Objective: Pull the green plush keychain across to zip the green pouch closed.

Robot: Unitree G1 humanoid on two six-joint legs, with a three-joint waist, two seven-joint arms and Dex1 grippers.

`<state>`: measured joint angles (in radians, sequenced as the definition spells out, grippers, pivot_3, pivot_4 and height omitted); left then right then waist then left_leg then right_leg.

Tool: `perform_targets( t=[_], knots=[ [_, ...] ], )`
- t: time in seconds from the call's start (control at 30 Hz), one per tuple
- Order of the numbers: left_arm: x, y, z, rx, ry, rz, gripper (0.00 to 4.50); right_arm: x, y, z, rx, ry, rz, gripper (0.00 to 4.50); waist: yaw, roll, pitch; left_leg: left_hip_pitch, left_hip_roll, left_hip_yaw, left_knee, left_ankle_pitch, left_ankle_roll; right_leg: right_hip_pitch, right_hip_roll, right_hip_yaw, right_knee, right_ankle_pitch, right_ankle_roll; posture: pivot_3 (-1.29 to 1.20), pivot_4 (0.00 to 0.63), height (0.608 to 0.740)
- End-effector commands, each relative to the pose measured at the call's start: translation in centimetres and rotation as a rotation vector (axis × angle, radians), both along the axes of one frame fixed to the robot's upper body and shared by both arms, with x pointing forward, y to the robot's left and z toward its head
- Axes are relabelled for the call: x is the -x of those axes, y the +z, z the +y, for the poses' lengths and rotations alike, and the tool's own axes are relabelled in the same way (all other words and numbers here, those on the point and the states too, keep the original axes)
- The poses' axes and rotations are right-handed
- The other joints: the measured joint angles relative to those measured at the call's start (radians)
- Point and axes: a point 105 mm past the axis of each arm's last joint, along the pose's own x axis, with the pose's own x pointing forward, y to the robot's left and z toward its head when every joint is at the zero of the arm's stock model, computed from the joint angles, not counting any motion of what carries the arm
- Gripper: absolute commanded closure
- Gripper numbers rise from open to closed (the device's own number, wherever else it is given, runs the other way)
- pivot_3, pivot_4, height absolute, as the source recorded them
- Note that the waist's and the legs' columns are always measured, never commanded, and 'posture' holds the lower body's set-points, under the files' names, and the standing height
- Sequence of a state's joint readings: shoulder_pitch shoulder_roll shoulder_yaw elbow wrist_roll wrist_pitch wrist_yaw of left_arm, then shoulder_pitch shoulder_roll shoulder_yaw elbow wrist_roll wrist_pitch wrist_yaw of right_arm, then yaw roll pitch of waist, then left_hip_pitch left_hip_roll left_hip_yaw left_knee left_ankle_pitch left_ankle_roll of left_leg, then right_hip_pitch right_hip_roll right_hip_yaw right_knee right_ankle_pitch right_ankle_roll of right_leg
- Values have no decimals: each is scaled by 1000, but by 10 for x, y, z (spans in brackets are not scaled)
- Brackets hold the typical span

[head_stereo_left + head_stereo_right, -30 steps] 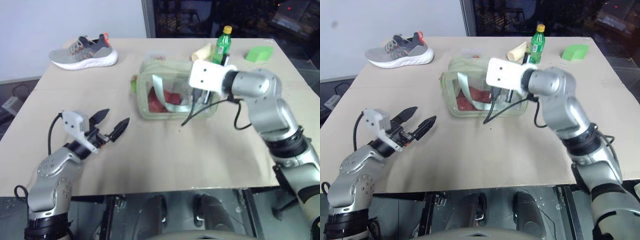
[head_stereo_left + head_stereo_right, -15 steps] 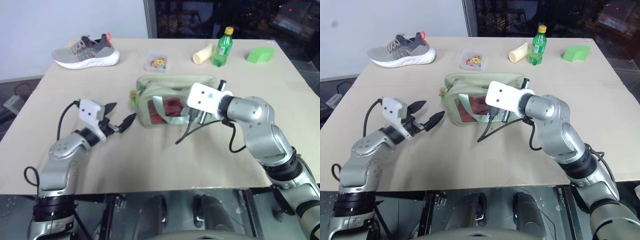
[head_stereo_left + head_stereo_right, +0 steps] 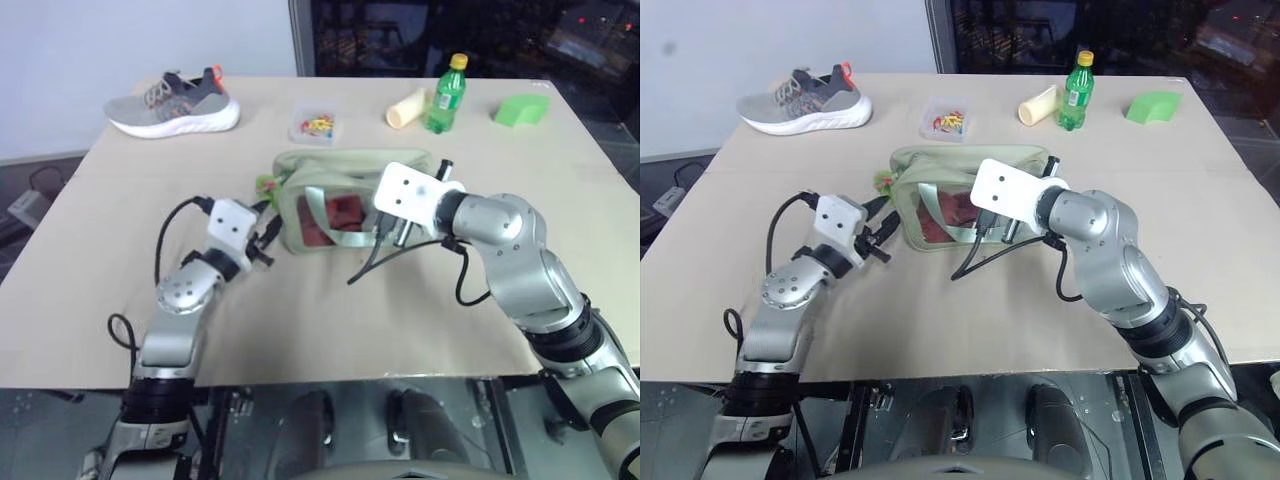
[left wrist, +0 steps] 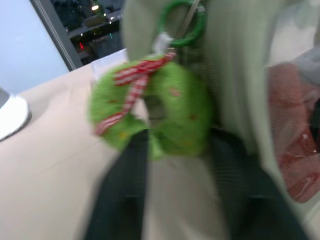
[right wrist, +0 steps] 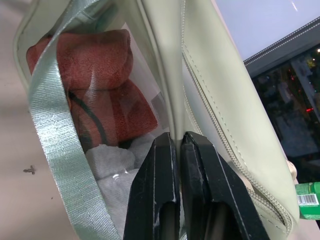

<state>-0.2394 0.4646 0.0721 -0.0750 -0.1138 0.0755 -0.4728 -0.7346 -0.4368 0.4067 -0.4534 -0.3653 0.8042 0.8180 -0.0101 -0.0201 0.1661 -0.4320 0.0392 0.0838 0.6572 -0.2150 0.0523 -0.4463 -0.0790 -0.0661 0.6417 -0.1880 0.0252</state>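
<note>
I am closing my left gripper point(image 4: 175, 150), fingers apart, around the green plush keychain point(image 4: 152, 112) at the green pouch point(image 3: 970, 165)'s left end mid-surface; soft and squashy, it wants pinching near its ring. My right gripper point(image 5: 178, 142), fingers together, is bracing the floppy pouch.

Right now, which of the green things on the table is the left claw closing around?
The green plush keychain, the fuzzy lime ring with a red ribbon hanging at the green pouch's end. The green bottle and bright green block stand far back.
</note>
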Motion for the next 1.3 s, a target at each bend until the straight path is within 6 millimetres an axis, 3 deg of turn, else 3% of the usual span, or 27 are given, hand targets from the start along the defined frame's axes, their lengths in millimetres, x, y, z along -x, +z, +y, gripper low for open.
perform_targets(
  t=[0.03, 0.3, 0.47, 0.6, 0.73, 0.8, 0.93, 1.03, 1.1, 1.17, 1.3],
  knots=[
    [-2, 14, 6, -49, 26, -88, 4456, 5, 9, 9, -17, 41, -30, 4500, -3, 0, 0, 0, 0, 0, 0, 0, 0, 0, 0, 0, 0, 0, 0, 0, 150, 740],
    [0, 52, 37, -320, 78, -281, 4456, 4, 8, 13, -30, 47, -30, 4500, -5, 0, 0, 0, 1, 0, 0, 0, 0, -1, 0, 0, 0, 0, -1, 0, 150, 740],
    [6, 89, 30, -627, -66, -441, 4456, 3, 8, 18, -39, 59, -34, 4500, -4, 0, 1, -1, 2, 0, 0, 0, 0, -1, 0, -1, 0, -2, -3, 0, 150, 740],
    [5, 112, 8, -748, -221, -525, 4456, 2, 10, 22, -48, 72, -39, 4500, -4, 0, 1, -1, 1, 1, -1, 0, 0, -1, -1, 0, -1, -2, -3, 0, 150, 740],
    [2, 111, -3, -806, -323, -538, 3105, 2, 11, 26, -56, 79, -40, 4500, -7, 0, 1, -1, 0, 6, -1, 0, 0, -1, 0, -1, -1, 0, 0, 0, 150, 740],
    [3, 113, 1, -778, -332, -514, 2266, 2, 11, 27, -61, 79, -42, 4500, -12, 0, 1, -1, 0, 7, -1, 0, 0, -1, 0, 0, -1, 0, 1, 0, 150, 740],
    [9, 120, 13, -658, -343, -456, 2266, 1, 12, 28, -72, 76, -41, 4500, -12, -1, 1, -1, 1, 8, -1, 0, 0, -2, 2, 0, -1, -2, 4, 0, 150, 740],
    [18, 118, 24, -417, -390, -296, 2266, 1, 11, 29, -77, 80, -40, 4500, -15, -1, 1, 0, 2, 8, -1, 0, 0, -2, 1, 0, 0, -2, 4, 0, 150, 740],
    [28, 107, 37, -219, -411, -131, 2266, 2, 11, 30, -80, 83, -40, 4500, -18, -1, 1, 0, 3, 6, -1, 0, 0, -2, 1, 1, 0, -2, 4, 0, 150, 740],
    [44, 82, 45, -37, -413, 35, 2266, 2, 11, 31, -83, 84, -38, 4500, -26, -1, 1, -1, 2, 4, -1, 0, 0, -1, 1, 0, 0, -2, 5, 0, 150, 740],
    [56, 47, 43, 108, -340, 155, 2266, 2, 12, 31, -90, 87, -32, 4500, -28, -1, 2, 0, 3, 1, -2, 0, 0, -2, 1, 1, 0, -2, 5, 0, 150, 740]
  ],
)
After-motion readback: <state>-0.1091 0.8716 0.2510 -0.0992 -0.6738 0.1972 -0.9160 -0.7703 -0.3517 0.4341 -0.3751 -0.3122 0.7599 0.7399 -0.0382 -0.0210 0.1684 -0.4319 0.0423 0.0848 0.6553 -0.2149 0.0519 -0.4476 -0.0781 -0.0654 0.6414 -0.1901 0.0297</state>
